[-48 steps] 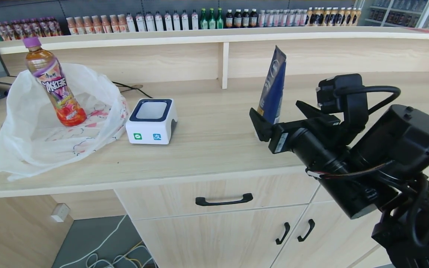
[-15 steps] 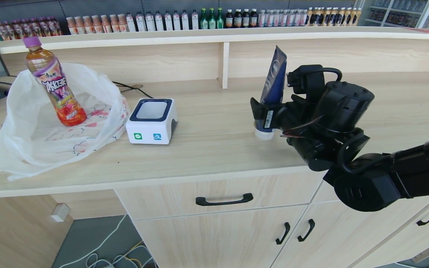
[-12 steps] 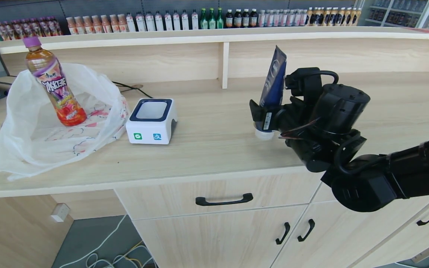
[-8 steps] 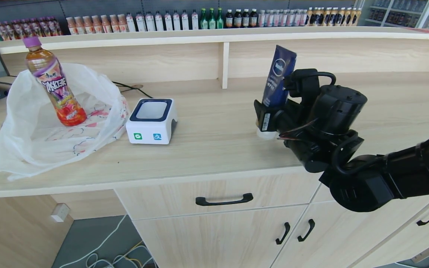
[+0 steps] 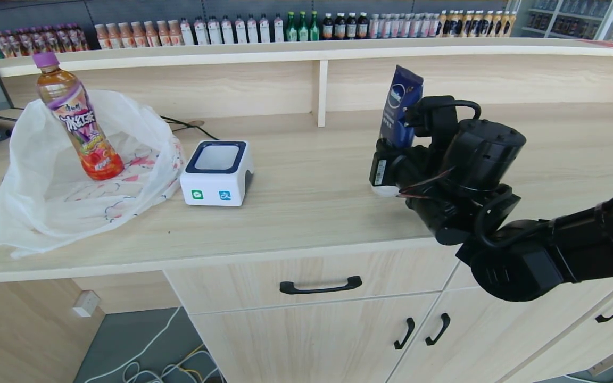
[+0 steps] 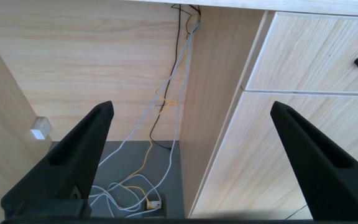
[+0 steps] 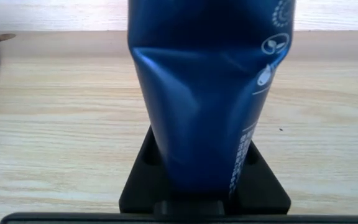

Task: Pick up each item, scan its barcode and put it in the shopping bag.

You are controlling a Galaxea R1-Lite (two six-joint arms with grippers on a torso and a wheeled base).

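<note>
A dark blue tube [image 5: 402, 103] stands upright on its white cap [image 5: 386, 190] at the right of the wooden counter [image 5: 306, 213]. My right gripper [image 5: 391, 162] is shut on its lower part. The right wrist view has the blue tube [image 7: 210, 93] dented between the black fingers [image 7: 263, 186]. A white shopping bag [image 5: 35, 213] lies open at the counter's left with a tea bottle [image 5: 77, 125] upright in it. The white barcode scanner [image 5: 216, 173] sits just right of the bag. My left gripper [image 6: 191, 162] hangs open below the counter with nothing in it.
A raised back shelf [image 5: 317, 53] with a vertical divider [image 5: 319, 93] runs behind the counter. Cables [image 5: 184, 125] lie behind the bag. Drawers and cabinet doors [image 5: 320, 287] sit under the counter, with cables [image 6: 148, 155] in the open bay below.
My right arm swung in and its gripper shut on the tube. The tube turned its broad face towards me and shifted slightly right. Bag, bottle and scanner stayed put.
</note>
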